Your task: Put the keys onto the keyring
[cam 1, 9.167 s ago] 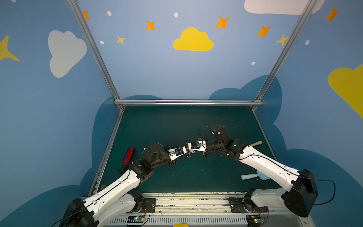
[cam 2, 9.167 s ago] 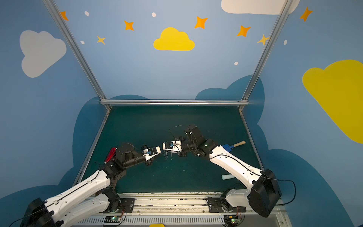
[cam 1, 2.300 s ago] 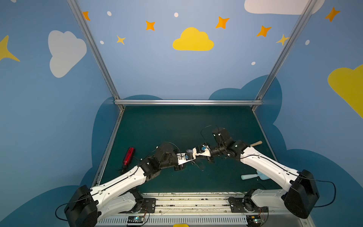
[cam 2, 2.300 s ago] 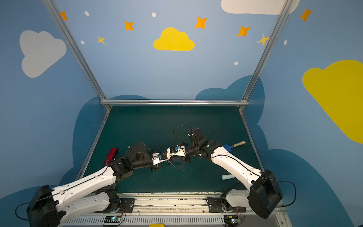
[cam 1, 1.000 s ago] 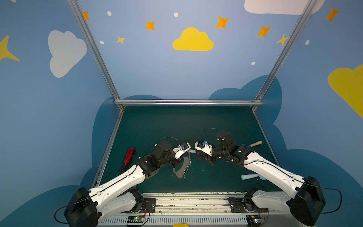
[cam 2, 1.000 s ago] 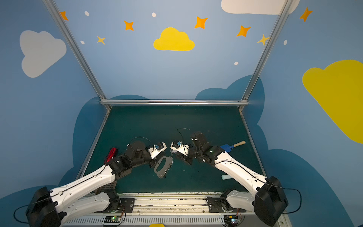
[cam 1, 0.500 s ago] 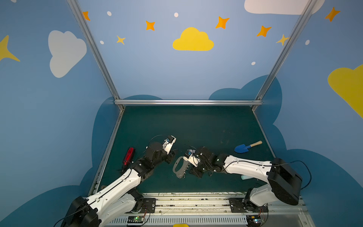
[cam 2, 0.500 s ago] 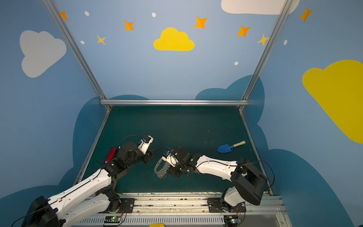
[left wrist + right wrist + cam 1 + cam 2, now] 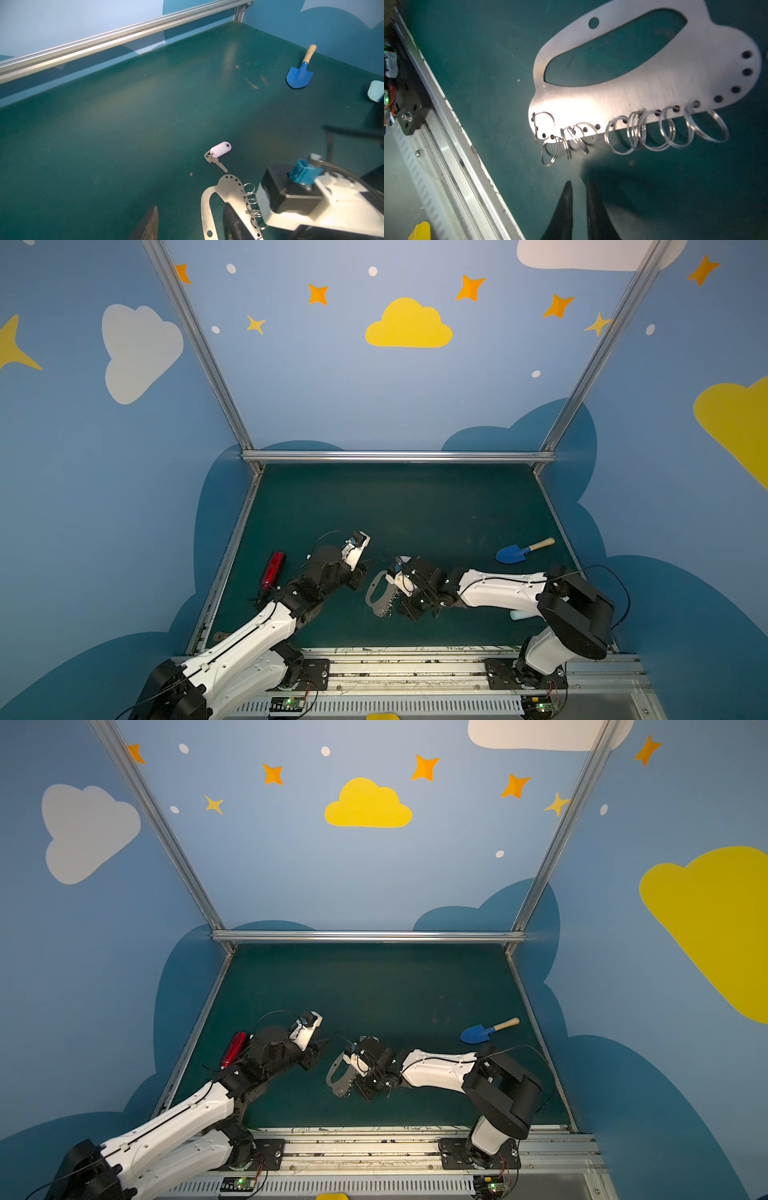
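The keyring (image 9: 379, 596) (image 9: 338, 1078), a flat grey half-moon plate with several split rings along its rim, lies on the green mat near the front. In the right wrist view the keyring (image 9: 643, 83) lies just ahead of my right gripper (image 9: 579, 182), whose jaws are nearly together with nothing between them. My left gripper (image 9: 191, 220) stands open and empty beside the plate's end (image 9: 228, 187). The keys (image 9: 216, 160), a silver key with a pale oblong tag, lie loose on the mat just beyond the plate. I cannot pick them out in the top views.
A red oblong gadget (image 9: 272, 570) lies near the left wall beside my left arm. A blue toy shovel (image 9: 513, 552) sits at the right. A pale blue spatula (image 9: 376, 93) pokes out by my right arm. The metal front rail (image 9: 446, 149) runs close to the plate.
My left gripper has opened, let go of the keyring and drawn back to the left. The keyring now rests on the mat. My right arm swung down over it, its jaws closing.
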